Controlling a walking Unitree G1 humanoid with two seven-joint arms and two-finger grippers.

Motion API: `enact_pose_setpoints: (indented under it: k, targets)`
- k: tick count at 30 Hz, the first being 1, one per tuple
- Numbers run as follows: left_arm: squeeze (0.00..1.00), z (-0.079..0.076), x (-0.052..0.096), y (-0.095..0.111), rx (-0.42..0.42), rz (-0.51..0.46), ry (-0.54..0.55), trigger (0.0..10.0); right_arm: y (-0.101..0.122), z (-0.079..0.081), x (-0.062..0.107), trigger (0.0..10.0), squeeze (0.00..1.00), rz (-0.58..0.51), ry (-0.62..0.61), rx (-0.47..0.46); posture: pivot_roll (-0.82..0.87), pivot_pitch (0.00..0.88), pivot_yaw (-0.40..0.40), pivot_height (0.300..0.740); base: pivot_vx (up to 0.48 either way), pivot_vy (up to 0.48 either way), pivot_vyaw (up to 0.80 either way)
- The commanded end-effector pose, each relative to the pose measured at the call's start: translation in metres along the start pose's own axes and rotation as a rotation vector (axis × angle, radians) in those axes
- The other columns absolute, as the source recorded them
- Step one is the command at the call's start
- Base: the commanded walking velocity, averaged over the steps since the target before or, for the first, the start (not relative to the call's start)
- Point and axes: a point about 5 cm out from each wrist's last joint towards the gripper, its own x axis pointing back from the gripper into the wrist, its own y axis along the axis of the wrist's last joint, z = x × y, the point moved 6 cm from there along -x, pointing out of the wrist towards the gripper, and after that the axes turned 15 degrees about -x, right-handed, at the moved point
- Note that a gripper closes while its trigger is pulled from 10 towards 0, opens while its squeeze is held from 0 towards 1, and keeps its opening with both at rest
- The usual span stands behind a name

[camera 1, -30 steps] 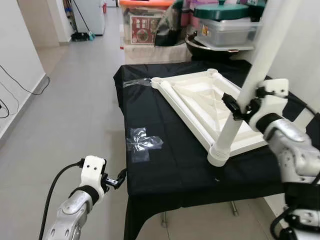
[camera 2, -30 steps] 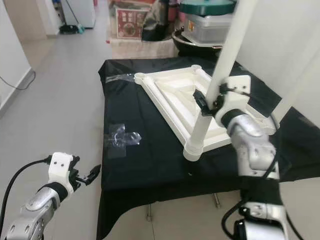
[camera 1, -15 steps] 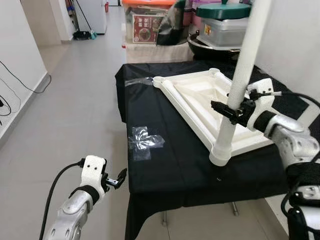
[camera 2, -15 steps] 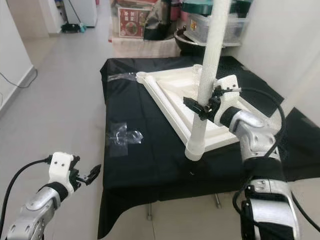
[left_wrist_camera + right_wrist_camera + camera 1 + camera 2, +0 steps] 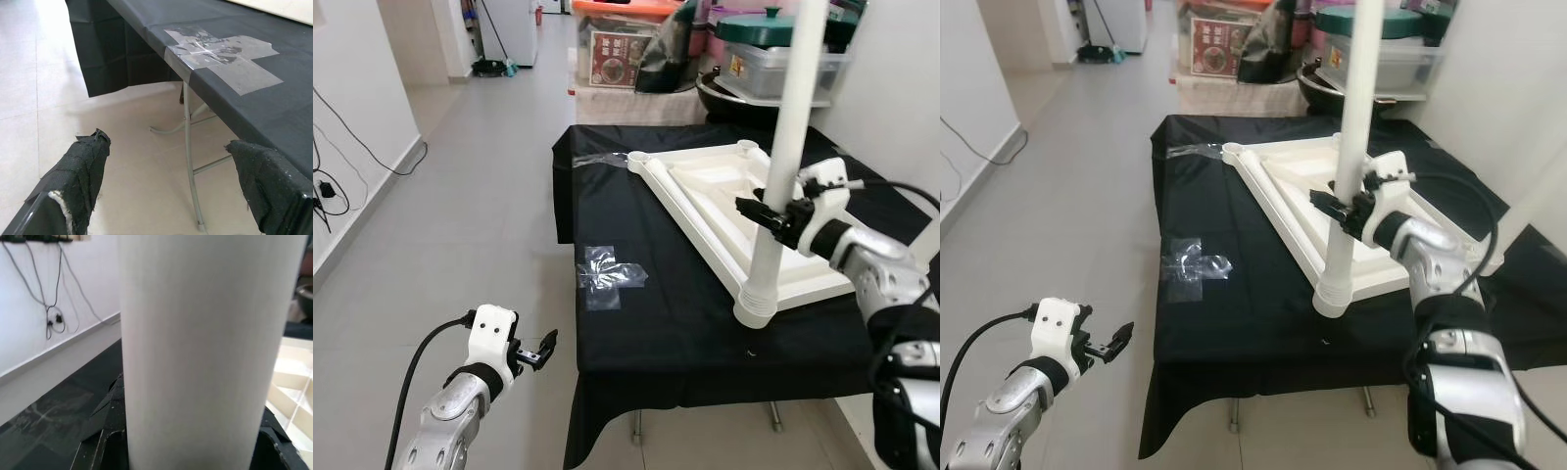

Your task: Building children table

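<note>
Nearest to me the left gripper (image 5: 546, 345) hangs low over the floor tiles beside the surface's near corner, jaws parted and holding nothing. Just past it, on the black cloth (image 5: 656, 323) that covers the surface, sits a cross of clear tape (image 5: 610, 278). Further in, the right gripper (image 5: 766, 212) has its jaws closed around the white table leg (image 5: 783, 157), gripping it partway up. The leg stands close to upright, its long axis running floor to ceiling, foot end seated at the near corner socket (image 5: 755, 311) of the upturned white tabletop (image 5: 705, 196), which lies flat on the cloth with its ribbed underside facing up and its long side angling away from me. The grip is well above the socket, so any sideways pull from the arm would likely lever the leg and tip it out, or drag the light tabletop across the slippery cloth towards the edge. If the leg is only resting in the socket and not pressed home, letting go could leave it toppling. Beyond the surface, storage boxes (image 5: 783, 61) are stacked against the wall.
</note>
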Motion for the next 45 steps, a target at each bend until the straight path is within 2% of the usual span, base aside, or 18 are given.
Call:
enact_pose_setpoints:
  k: [1,3,6,8,15,16,17,21,23,25,27,32,34,36,38,40,44,45]
  targets:
    - [0.00,-0.001,0.001,-0.005,-0.015,0.015,-0.008,10.0,-0.020,-0.010,0.007,0.0,0.00,0.014,-0.053,-0.055,0.02,0.000,-0.073,0.740,0.000,0.000,0.00]
    - [0.00,-0.001,0.001,-0.005,-0.018,0.017,-0.011,10.0,-0.022,-0.013,0.009,0.0,0.00,0.001,-0.068,-0.058,0.01,0.000,-0.069,0.740,0.000,0.000,0.00]
    - [0.00,0.002,-0.001,-0.005,-0.027,0.017,-0.013,10.0,-0.030,-0.029,0.018,0.0,0.00,-0.077,-0.231,-0.136,0.01,0.000,-0.063,0.740,0.000,0.000,0.00]
    - [0.00,0.003,-0.001,-0.004,-0.028,0.016,-0.013,10.0,-0.034,-0.031,0.022,0.0,0.00,-0.098,-0.273,-0.134,0.00,0.000,-0.059,0.740,0.000,0.000,0.00]
    - [0.00,0.001,0.001,-0.006,-0.029,0.021,-0.017,10.0,-0.060,-0.013,0.027,0.0,0.00,-0.120,-0.388,-0.120,0.01,0.000,-0.056,0.740,0.000,0.000,0.00]
    - [0.00,0.003,0.002,-0.007,-0.027,0.024,-0.012,10.0,-0.062,0.022,0.016,0.0,0.00,-0.118,-0.260,-0.084,0.01,0.000,-0.053,0.740,0.000,0.000,0.00]
    - [0.00,0.004,0.002,-0.007,-0.026,0.026,-0.009,10.0,-0.061,0.037,0.012,0.0,0.00,-0.119,-0.188,-0.070,0.01,0.000,-0.053,0.740,0.000,0.000,0.00]
    - [0.00,0.004,0.001,-0.008,-0.028,0.027,-0.010,10.0,-0.059,0.052,0.005,0.0,0.00,-0.098,-0.079,-0.025,0.00,0.000,-0.051,0.740,0.000,0.000,0.00]
    - [0.00,0.003,0.000,-0.008,-0.030,0.027,-0.013,10.0,-0.056,0.068,0.001,0.0,0.00,-0.054,0.059,0.070,0.00,0.000,-0.056,0.740,0.000,0.000,0.00]
    - [0.00,0.003,0.000,-0.008,-0.030,0.027,-0.013,10.0,-0.056,0.068,0.001,0.0,0.00,-0.054,0.059,0.070,0.00,0.000,-0.056,0.740,0.000,0.000,0.00]
    - [0.00,0.001,-0.002,-0.007,-0.023,0.025,-0.010,10.0,-0.055,0.077,-0.003,0.0,0.00,0.007,0.154,0.165,0.00,0.000,-0.073,0.740,0.000,0.000,0.00]
    - [0.00,-0.001,-0.001,-0.009,-0.014,0.027,-0.004,10.0,-0.051,0.073,-0.008,0.0,0.00,0.021,0.114,0.200,0.00,0.000,-0.083,0.740,0.000,0.000,0.00]
    - [0.00,-0.002,0.002,-0.012,-0.008,0.033,0.003,10.0,-0.050,0.065,-0.012,0.0,0.00,0.003,-0.010,0.158,0.00,0.000,-0.086,0.740,0.000,0.000,0.00]
    - [0.00,0.001,0.005,-0.015,0.006,0.044,0.015,10.0,-0.069,0.047,-0.002,0.0,0.00,-0.003,-0.270,0.002,0.01,0.000,-0.088,0.740,0.000,0.000,0.00]
    - [0.00,0.002,0.006,-0.015,0.011,0.046,0.018,10.0,-0.074,0.042,0.001,0.0,0.00,-0.002,-0.326,-0.032,0.01,0.000,-0.088,0.740,0.000,0.000,0.00]
    - [0.00,0.003,0.006,-0.017,0.012,0.053,0.021,10.0,-0.089,0.024,0.011,0.0,0.00,-0.012,-0.507,-0.150,0.01,0.000,-0.087,0.740,0.000,0.000,0.00]
    - [0.00,0.004,0.006,-0.018,0.008,0.059,0.024,10.0,-0.099,0.012,0.022,0.0,0.00,-0.031,-0.639,-0.210,0.01,0.000,-0.087,0.740,0.000,0.000,0.00]
    - [0.00,0.004,0.005,-0.018,0.007,0.060,0.027,10.0,-0.102,0.005,0.032,0.0,0.00,-0.054,-0.732,-0.210,0.01,0.000,-0.083,0.740,0.000,0.000,0.00]
